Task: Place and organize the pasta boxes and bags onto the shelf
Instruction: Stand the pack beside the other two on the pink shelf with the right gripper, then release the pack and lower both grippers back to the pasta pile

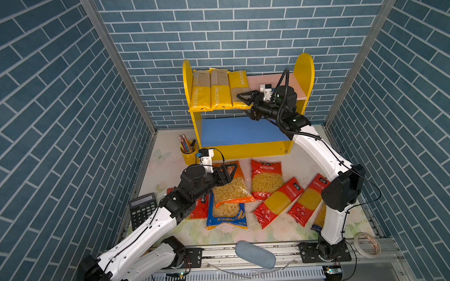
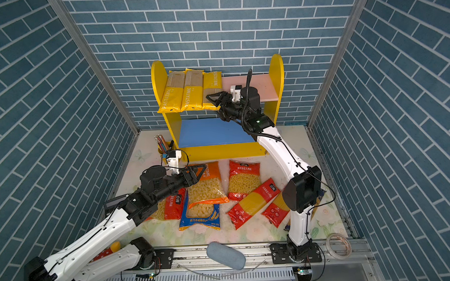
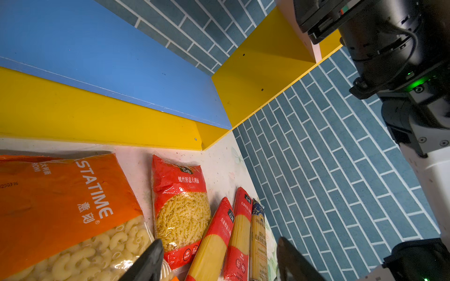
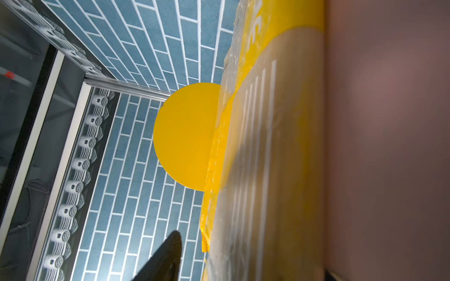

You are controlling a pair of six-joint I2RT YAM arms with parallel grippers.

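Note:
The shelf (image 1: pixel 304 74) stands at the back. Three yellow pasta packs (image 1: pixel 218 90) lie side by side on its pink upper board (image 1: pixel 264 80); the blue lower board (image 1: pixel 241 131) is bare. My right gripper (image 1: pixel 243 103) is open and straddles the near end of the rightmost yellow pack (image 4: pixel 267 170), with a gap showing beside one finger (image 4: pixel 165 258). My left gripper (image 1: pixel 232 173) hangs open well above the orange macaroni bag (image 1: pixel 232 187), nothing between its fingers (image 3: pixel 148 262). On the table lie a blue bag (image 1: pixel 226 217), a red fusilli bag (image 1: pixel 266 178) and two red spaghetti packs (image 1: pixel 279 203).
A yellow pencil cup (image 1: pixel 188 152) stands left of the shelf's foot. A calculator (image 1: pixel 142 211) lies at the left table edge, and a tape roll (image 1: pixel 368 244) at the front right. A grey-blue oblong thing (image 1: pixel 255 254) rests on the front rail. Brick walls enclose three sides.

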